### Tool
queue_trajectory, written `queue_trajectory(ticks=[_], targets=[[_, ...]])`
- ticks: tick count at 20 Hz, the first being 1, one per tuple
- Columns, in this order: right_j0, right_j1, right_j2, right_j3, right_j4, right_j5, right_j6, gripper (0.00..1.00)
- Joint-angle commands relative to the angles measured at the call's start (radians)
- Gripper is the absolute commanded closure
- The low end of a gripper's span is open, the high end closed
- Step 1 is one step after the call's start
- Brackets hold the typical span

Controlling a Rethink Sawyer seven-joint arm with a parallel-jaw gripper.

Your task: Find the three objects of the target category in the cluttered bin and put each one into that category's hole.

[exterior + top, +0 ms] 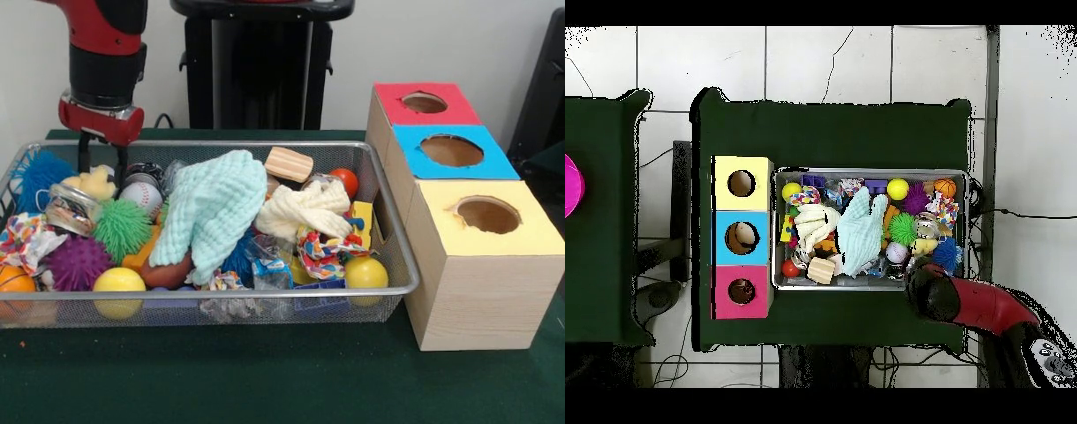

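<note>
Tool [100,161] hangs spread over bin [221,292] far-left corner, w/ pale-yellow plush [91,184] just below, holding nothing. Best: drop straight, pinch plush only, avoid green spiky ball [122,229] beside. Red hole [425,102] at far right, on desk [265,380].

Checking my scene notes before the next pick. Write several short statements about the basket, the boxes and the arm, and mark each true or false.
1. The three boxes stand in a row beside the wire basket. True.
2. The red-topped box stands nearest the front camera. False: the yellow-topped box is nearest; the red one is farthest.
3. A pale green knitted cloth lies on top of the clutter. True.
4. The gripper hangs over the boxes. False: it is at the basket's end away from the boxes.
5. The basket holds a white baseball. True.
</note>
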Motion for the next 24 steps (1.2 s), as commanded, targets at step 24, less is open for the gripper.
queue_trajectory(ticks=[24], targets=[[0.260,0.153,-0.287,0.009,0.445,-0.217,0.384,0.00]])
